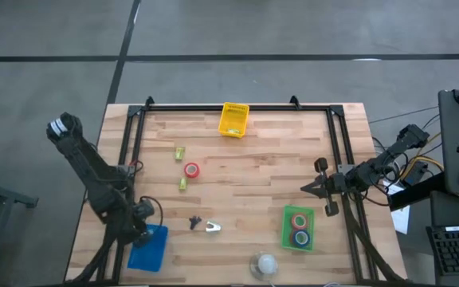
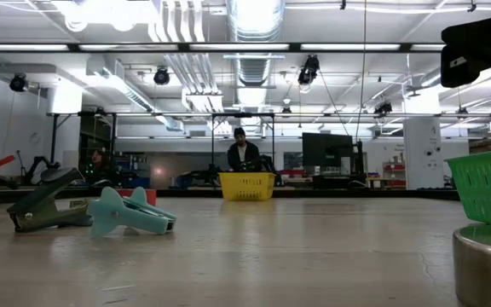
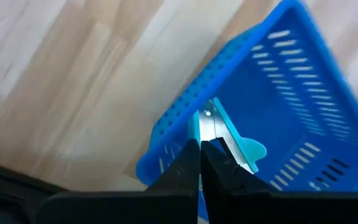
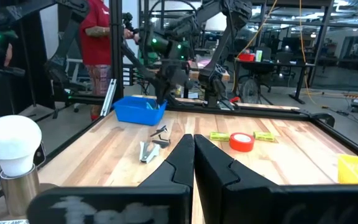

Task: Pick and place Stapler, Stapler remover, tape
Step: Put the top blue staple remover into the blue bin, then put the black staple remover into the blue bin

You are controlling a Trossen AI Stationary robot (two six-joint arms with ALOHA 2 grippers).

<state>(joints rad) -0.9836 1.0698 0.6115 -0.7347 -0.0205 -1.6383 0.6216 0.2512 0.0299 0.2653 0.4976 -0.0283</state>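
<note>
My left gripper (image 1: 144, 231) (image 3: 201, 149) is over the blue tray (image 1: 151, 247) (image 3: 291, 93) at the table's near left, shut on a teal stapler remover (image 3: 235, 143). My right gripper (image 1: 311, 188) (image 4: 193, 146) waits shut and empty above the right side. A dark stapler remover (image 1: 195, 222) (image 2: 45, 205) and a teal one (image 1: 213, 227) (image 2: 130, 213) lie on the table. A red tape roll (image 1: 191, 169) (image 4: 241, 141) lies flat between two yellow-green staplers (image 1: 179, 151) (image 1: 183, 183). Two tape rolls (image 1: 299, 229), one reddish and one blue, lie in the green tray (image 1: 287, 231). My left gripper pinches the teal stapler remover between its two fingers (image 3: 188, 158), at the remover's middle beside its metal jaws (image 3: 209, 121). The fingers come from above, pointing down into the blue tray. Whether the remover rests on the tray floor I cannot tell.
A yellow tray (image 1: 233, 119) (image 2: 247, 186) sits at the far edge. A white ball on a metal cup (image 1: 265, 264) (image 4: 11, 146) stands at the near edge. A black rail frame (image 1: 229, 108) runs around the tabletop. People show in the room beyond.
</note>
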